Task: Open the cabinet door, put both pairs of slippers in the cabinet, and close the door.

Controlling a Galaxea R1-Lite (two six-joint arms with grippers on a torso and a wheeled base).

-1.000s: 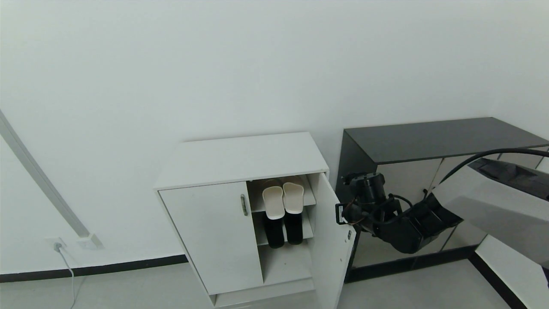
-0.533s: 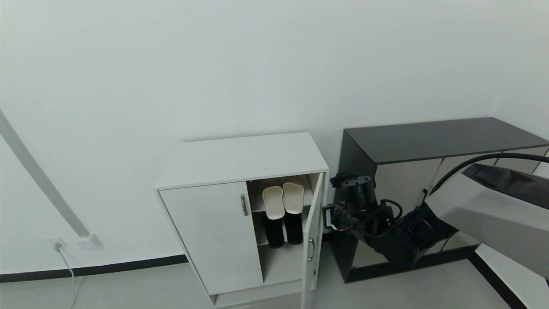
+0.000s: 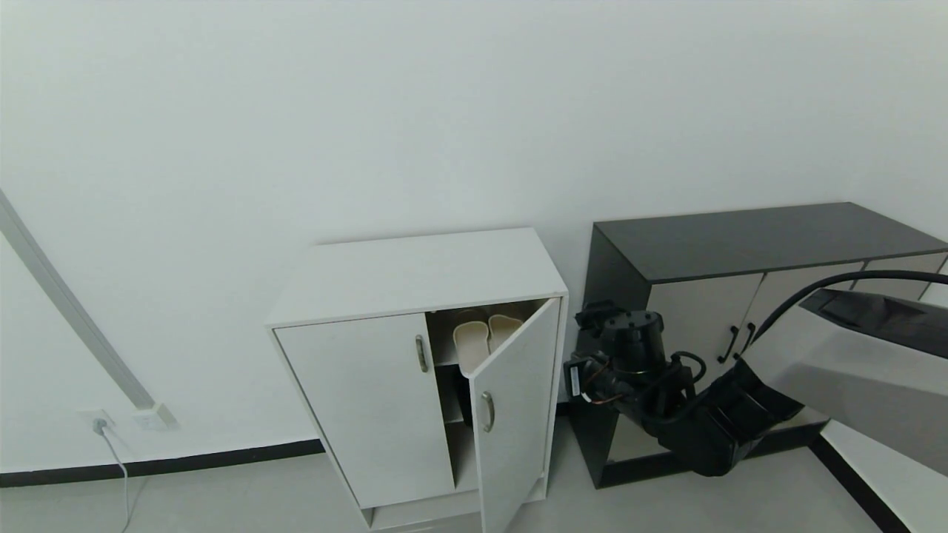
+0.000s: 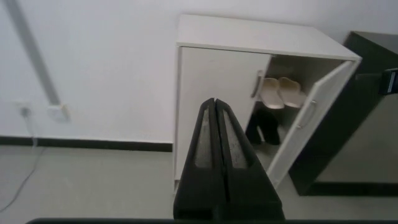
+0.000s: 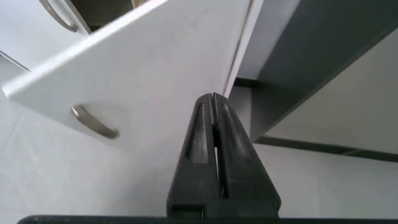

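Over the last second the right-hand cabinet door (image 3: pixel 511 414) has swung from wide open to roughly half shut, and our right arm has followed it in toward the cabinet (image 3: pixel 415 274).

We are on the last step, closing the door. Both pairs are already inside: the light slippers (image 3: pixel 485 337) lie on the upper shelf, with the dark slippers (image 4: pixel 264 132) on the shelf below them. The door now hides part of both in the head view.

The right gripper (image 5: pixel 214 99) has its fingers pressed together with nothing between them. Its tip points at the door's outer face, nearer the hinge side than the handle (image 5: pixel 93 121). We cannot tell whether it touches the panel. The left gripper (image 4: pixel 215 102) is also pressed together and empty, held well back from the cabinet front.

Next, we judge, the right arm should keep pushing the panel until it meets the left door (image 3: pixel 363 400). Pushing nearer the handle would give better leverage, and the arm must stay clear of the dark sideboard (image 3: pixel 740 237).
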